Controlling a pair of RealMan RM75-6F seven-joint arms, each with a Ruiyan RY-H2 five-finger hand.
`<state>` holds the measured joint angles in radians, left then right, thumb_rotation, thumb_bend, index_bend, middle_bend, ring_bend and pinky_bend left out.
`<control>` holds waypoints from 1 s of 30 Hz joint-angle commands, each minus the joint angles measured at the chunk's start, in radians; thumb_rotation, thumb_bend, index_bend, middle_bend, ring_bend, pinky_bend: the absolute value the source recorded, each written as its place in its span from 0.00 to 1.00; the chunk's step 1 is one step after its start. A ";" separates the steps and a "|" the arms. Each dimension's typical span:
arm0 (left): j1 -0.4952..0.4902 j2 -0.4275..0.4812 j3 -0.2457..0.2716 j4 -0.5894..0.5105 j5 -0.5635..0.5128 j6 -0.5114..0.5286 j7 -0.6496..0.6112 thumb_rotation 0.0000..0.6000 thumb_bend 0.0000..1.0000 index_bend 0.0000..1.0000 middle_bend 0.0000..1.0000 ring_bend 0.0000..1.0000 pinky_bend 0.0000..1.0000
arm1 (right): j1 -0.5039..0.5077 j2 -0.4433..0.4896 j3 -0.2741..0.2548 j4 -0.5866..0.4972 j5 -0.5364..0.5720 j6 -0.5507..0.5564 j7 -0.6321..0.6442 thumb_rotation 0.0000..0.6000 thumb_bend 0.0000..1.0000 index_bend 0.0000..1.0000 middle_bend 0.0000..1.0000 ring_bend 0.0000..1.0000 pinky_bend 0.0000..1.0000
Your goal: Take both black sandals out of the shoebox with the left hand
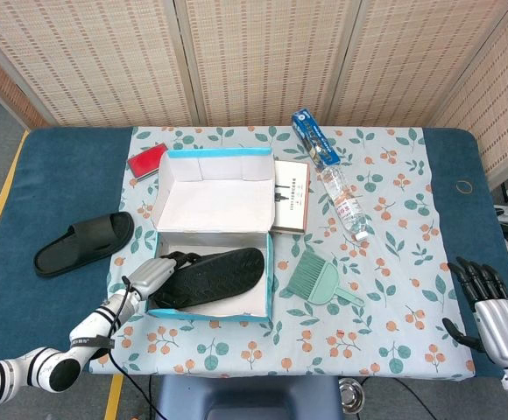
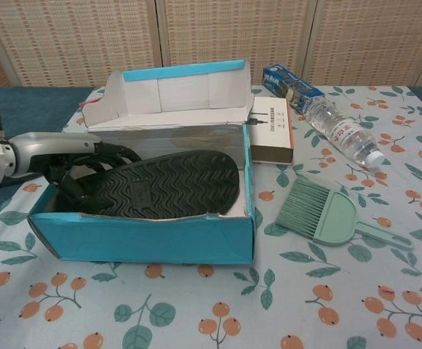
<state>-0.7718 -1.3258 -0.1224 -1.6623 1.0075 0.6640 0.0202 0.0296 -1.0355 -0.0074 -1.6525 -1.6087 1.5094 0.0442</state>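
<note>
So the black sandal (image 2: 164, 185), wavy-treaded sole up in the shoebox (image 2: 142, 238), is gripped at one end by the left hand (image 2: 80, 163); the right hand (image 1: 490, 306) is held open. No writing can be read.

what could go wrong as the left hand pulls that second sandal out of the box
The left hand holds only the end of the sandal, so it may slip free. The sandal fills the shoebox, so lifting could drag or tip the light box. The open lid stands at the back of the box, clear of the sandal.

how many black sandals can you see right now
2. One sandal lies on the blue table left of the shoebox; the other sandal is sole-up inside the box, with the left robot hand on its end.
</note>
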 commanded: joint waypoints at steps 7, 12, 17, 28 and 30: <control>-0.047 0.044 0.009 -0.058 -0.088 -0.044 0.009 1.00 0.44 0.44 0.53 0.35 0.25 | -0.002 -0.001 0.001 0.000 0.001 0.003 -0.003 1.00 0.20 0.00 0.00 0.00 0.00; -0.040 0.050 0.009 -0.083 -0.068 -0.022 -0.005 1.00 0.52 0.51 0.61 0.43 0.31 | -0.003 -0.001 0.002 0.000 0.002 0.006 -0.004 1.00 0.20 0.00 0.00 0.00 0.00; -0.031 0.057 0.003 -0.105 -0.051 0.008 -0.018 1.00 0.56 0.56 0.66 0.48 0.37 | -0.004 0.000 0.001 -0.001 0.001 0.008 -0.003 1.00 0.20 0.00 0.00 0.00 0.00; 0.016 0.122 -0.017 -0.203 0.031 0.118 -0.038 1.00 0.59 0.62 0.72 0.54 0.44 | -0.003 -0.001 0.001 0.000 -0.002 0.006 -0.003 1.00 0.20 0.00 0.00 0.00 0.00; 0.030 0.143 -0.024 -0.233 0.052 0.145 -0.047 1.00 0.60 0.63 0.73 0.55 0.45 | -0.003 -0.001 0.000 -0.001 -0.003 0.006 -0.005 1.00 0.20 0.00 0.00 0.00 0.00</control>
<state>-0.7545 -1.1992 -0.1399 -1.8757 1.0428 0.7913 -0.0195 0.0268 -1.0366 -0.0074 -1.6530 -1.6113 1.5151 0.0393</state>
